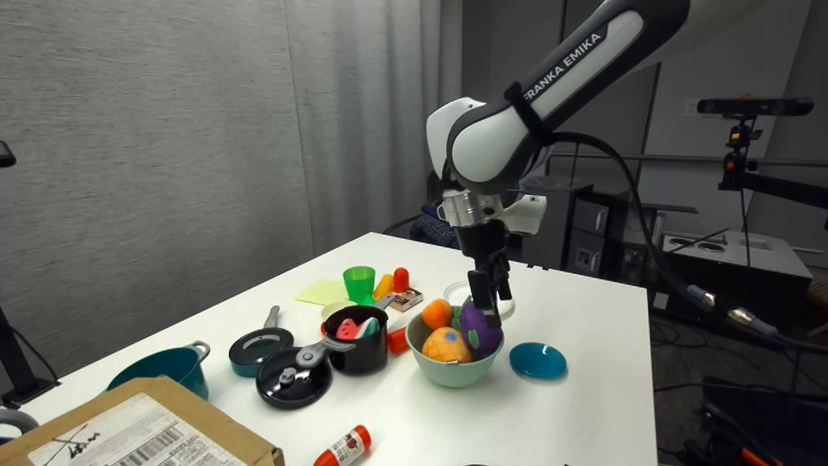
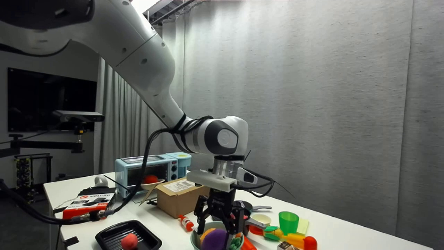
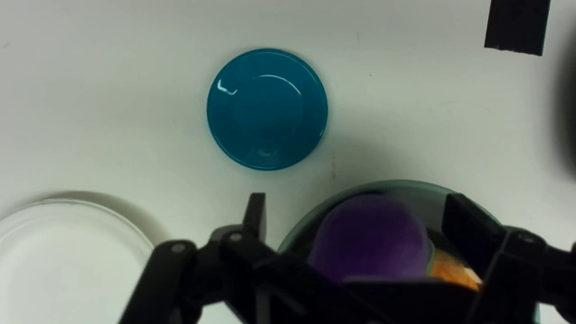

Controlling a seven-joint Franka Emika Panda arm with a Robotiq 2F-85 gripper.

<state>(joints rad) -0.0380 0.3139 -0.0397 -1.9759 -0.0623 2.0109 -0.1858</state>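
My gripper [image 1: 494, 299] is open and points down over a pale green bowl [image 1: 456, 375]. In the wrist view, its fingers [image 3: 355, 200] stand on either side of a purple plush toy [image 3: 373, 236], with gaps on both sides. The purple toy [image 1: 480, 333] leans in the bowl beside a yellow-orange patterned ball [image 1: 446, 345], an orange ball [image 1: 437, 313] and something green, partly hidden. In an exterior view, the fingers [image 2: 215, 233] reach down to the bowl around the purple toy [image 2: 214, 240]. A blue plate [image 3: 267, 110] lies beside the bowl. A white plate [image 3: 67, 265] lies nearby.
A black pot [image 1: 359, 353] with toy pieces stands close to the bowl. A black lid [image 1: 294, 382], a pan [image 1: 261, 346], a green cup [image 1: 359, 283] and a cardboard box [image 1: 149, 427] are on the table. A black tray [image 2: 152, 240] holds a red ball [image 2: 129, 241].
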